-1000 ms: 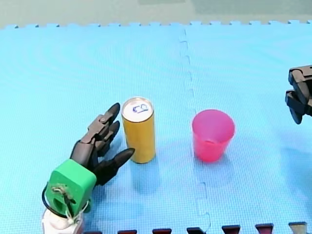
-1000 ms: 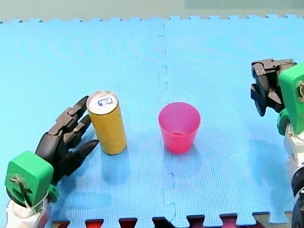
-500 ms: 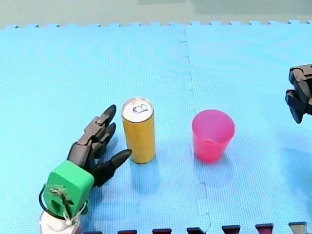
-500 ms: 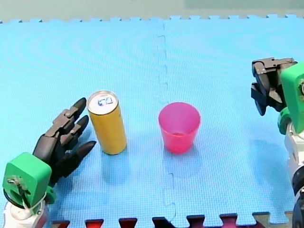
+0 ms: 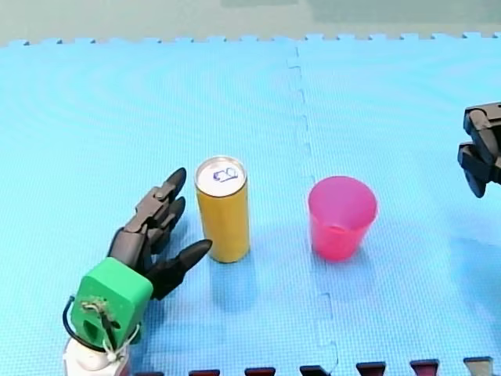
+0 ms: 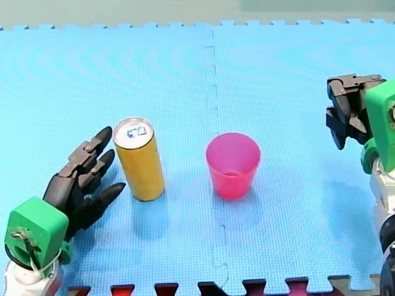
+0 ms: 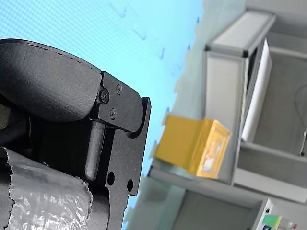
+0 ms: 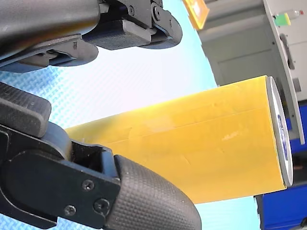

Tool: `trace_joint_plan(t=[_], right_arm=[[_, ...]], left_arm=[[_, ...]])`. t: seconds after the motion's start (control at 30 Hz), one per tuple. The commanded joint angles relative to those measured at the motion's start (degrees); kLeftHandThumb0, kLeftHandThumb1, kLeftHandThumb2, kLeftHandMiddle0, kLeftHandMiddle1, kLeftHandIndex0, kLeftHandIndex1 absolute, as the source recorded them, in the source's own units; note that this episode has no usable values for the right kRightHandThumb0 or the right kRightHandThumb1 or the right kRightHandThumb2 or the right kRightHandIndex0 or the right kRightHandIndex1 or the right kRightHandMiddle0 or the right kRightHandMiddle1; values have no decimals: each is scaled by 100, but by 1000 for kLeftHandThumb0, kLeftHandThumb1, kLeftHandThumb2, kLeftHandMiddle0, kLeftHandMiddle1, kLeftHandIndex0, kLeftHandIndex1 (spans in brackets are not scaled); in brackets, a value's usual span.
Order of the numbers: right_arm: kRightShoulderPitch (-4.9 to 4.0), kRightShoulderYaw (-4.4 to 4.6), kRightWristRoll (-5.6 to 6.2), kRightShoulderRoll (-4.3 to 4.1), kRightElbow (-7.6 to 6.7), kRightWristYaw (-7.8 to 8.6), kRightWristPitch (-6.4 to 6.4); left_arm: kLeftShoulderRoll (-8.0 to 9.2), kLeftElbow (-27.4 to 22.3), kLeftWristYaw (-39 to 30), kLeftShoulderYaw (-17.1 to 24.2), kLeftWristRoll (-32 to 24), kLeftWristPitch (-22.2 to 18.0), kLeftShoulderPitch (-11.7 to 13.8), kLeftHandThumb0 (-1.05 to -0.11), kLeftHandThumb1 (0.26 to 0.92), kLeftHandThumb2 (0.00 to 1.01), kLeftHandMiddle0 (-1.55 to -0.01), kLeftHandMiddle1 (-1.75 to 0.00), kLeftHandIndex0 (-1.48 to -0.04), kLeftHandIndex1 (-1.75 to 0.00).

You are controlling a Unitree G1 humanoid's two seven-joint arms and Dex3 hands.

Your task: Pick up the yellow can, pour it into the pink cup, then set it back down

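The yellow can stands upright on the blue foam mat, left of centre. A pink cup stands upright a little way to its right. My left hand sits just left of the can, its fingers and thumb reaching toward the can's side with a small gap. The second wrist view shows the can close between this hand's fingers, which are not closed on it. At the far right edge, level with the cup's far side, my right hand hovers with its fingers open and nothing in it.
The blue mat has a seam running front to back between can and cup. Its toothed front edge lies close to me. In the first wrist view a grey shelf with a yellow box stands beyond the mat's edge.
My left hand has drawn back slightly from the can, toward me and to the left. The can, cup and right hand have not moved.
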Motion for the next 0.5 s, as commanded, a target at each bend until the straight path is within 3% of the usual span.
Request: trace_joint_plan(t=[0.0,0.23,0.47], right_arm=[[-36,-11,27,-30,-17,13,36],[-29,-5,20,-16,-24,-42,63],[-14,35,-4,-8,-40,-129,61]], left_arm=[[-2,-33,38,-18,23,-2,-42,-1048,857,0,-303,0,-263,0],[-10,-69,202,-151,200,148,-169,-1048,829,0,-295,0,-261,0],[-31,16,325,-256,322,168,-261,-1048,844,7,-300,-2,-269,-4]])
